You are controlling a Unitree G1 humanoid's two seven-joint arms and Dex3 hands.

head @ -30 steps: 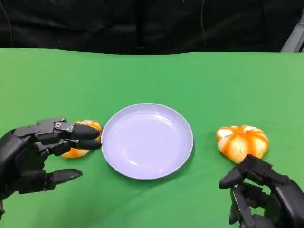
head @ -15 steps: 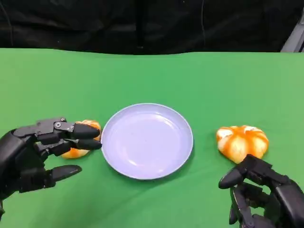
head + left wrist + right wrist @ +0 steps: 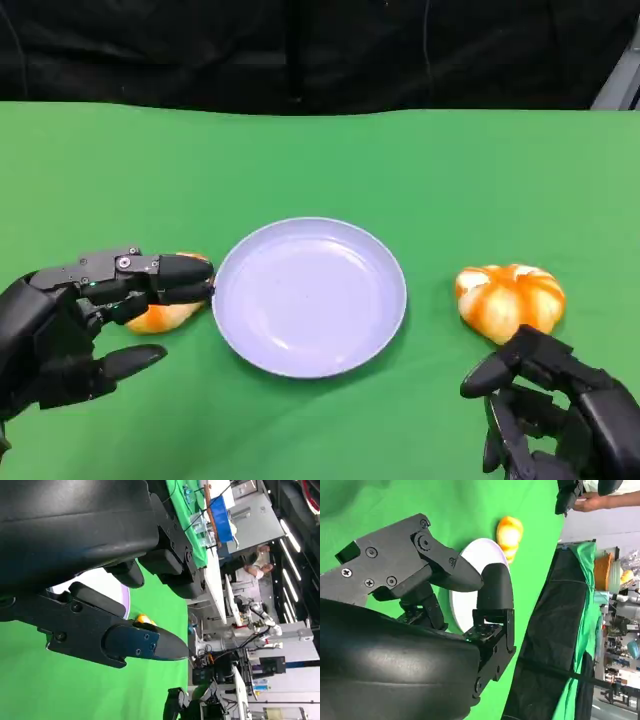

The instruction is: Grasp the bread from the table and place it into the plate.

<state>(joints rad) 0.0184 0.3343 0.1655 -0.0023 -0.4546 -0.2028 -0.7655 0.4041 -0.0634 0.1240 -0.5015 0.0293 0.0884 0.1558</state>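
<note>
A lilac plate (image 3: 310,297) sits mid-table. To its left lies a small orange-and-white bread (image 3: 165,316); my left hand (image 3: 75,325) hovers at it, with fingers (image 3: 180,278) stretched over its top and the thumb (image 3: 130,361) apart on the near side, nothing gripped. A larger pumpkin-shaped bread (image 3: 510,298) lies right of the plate. My right hand (image 3: 555,415) stays just in front of it, holding nothing, fingers nearly closed. The left wrist view shows the plate (image 3: 125,596) and a bit of bread (image 3: 142,618) beyond it. The right wrist view shows the plate (image 3: 475,555) and bread (image 3: 510,536).
The green table (image 3: 320,160) stretches back to a black curtain (image 3: 300,50). A person's hand (image 3: 600,500) appears beyond the table in the right wrist view. Benches and equipment stand in the room beside the table.
My left hand has moved slightly forward, so its fingers now cover the top of the small bread, and the hand has opened a little. The right hand and both breads have stayed put.
</note>
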